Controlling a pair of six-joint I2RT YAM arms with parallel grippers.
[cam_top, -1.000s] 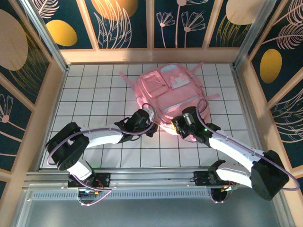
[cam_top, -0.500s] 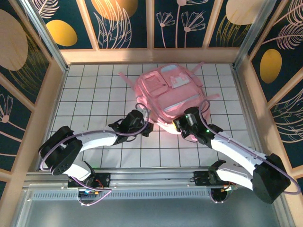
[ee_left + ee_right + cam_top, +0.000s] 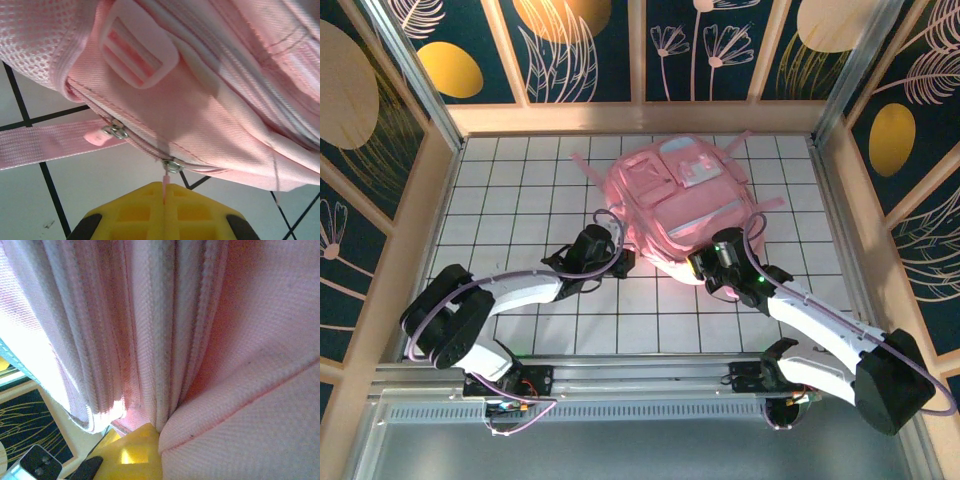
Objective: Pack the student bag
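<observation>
Left gripper (image 3: 165, 194) shifted left (pinching zip pull (image 3: 164, 181)).

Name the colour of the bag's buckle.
The buckle is pale pink; left wrist view shows it best.

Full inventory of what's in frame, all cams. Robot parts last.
student bag: 1, pink with pale patches, middle to far side of the table
buckle: 1, pink plastic, on the bag's edge
zip sliders: 2, silver, along the bag's lower seam
straps: several, pink, lying on the tiles around the bag
table: 1, white tiles with dark grid lines
wall panels: several, dark blue with gold and pink plant prints, around the table
left hand: 1, yellow, shut on one slider's thin pink pull tab
right hand: 1, yellow, against the bag's near-edge folds, grip unclear
</observation>
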